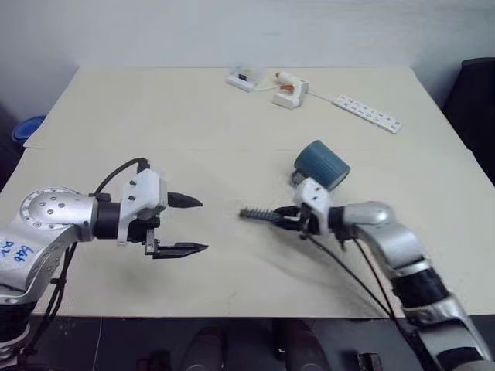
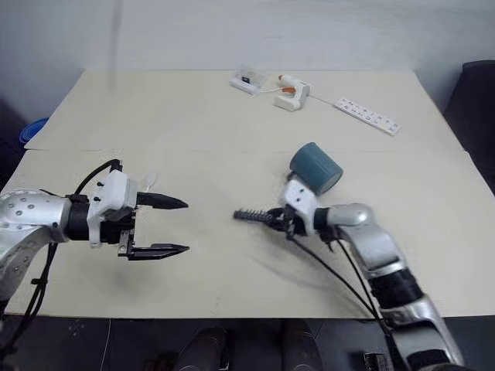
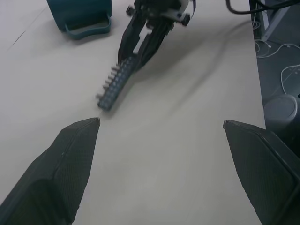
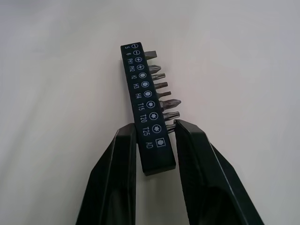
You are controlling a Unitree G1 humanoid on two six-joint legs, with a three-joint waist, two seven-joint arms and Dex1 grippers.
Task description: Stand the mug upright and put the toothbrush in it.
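The dark teal mug [image 1: 321, 165] lies on its side on the cream table [image 1: 155, 116], right of centre, handle [image 3: 89, 29] near the tabletop. The toothbrush is out of view. My right gripper [image 1: 283, 218] is just in front of the mug, shut on one end of a black strip of screwdriver bits [image 4: 143, 93]. That strip [image 1: 259, 216] sticks out toward the left, low over the table. My left gripper [image 1: 203, 225] hovers at the left with its fingers wide open and nothing between them, pointing toward the strip [image 3: 117, 82].
At the table's far edge lie a white glue gun [image 1: 290, 89], a small white box [image 1: 244, 77] and a white power strip [image 1: 367, 112]. A blue object [image 1: 27, 127] sits beyond the table's left edge. Cables hang from my right arm.
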